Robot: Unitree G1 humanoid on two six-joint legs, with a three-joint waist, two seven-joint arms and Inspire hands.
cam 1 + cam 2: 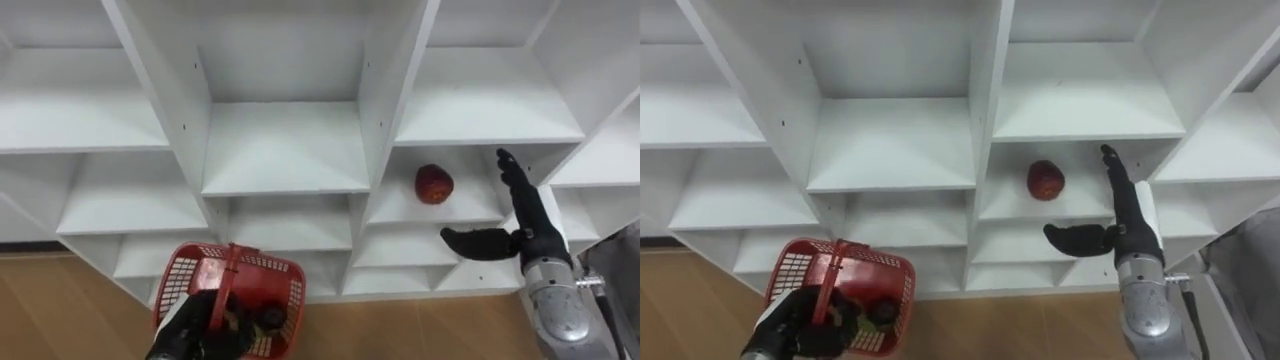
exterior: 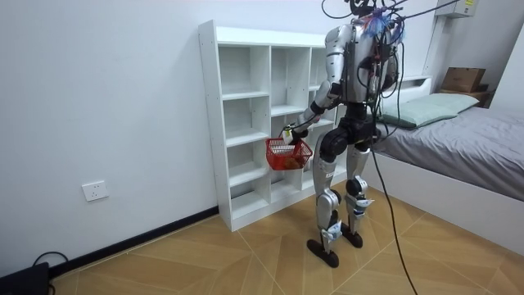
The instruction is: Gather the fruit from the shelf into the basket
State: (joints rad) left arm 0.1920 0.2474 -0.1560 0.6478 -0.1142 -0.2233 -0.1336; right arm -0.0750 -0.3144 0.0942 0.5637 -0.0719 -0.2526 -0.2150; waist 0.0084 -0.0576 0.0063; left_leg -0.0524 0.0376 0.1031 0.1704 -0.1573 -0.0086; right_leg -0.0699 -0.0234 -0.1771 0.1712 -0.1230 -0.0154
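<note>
- One red basket (image 1: 180, 268) hung low before the closet (image 1: 285, 150), its handle (image 1: 228, 275) gripped in the curled left hand (image 1: 188, 335) (dark fruit (image 1: 270, 318) lay inside).
- Right hand (image 1: 528, 238), spread wide, hovered at the closet's right-hand column.
- Red fruit (image 1: 434, 184) sat on a closet shelf there, just beside that hand, untouched.

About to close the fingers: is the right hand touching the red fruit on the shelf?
Apart. Both eye views show a strip of bare white shelf between the open right hand and the red fruit.
</note>
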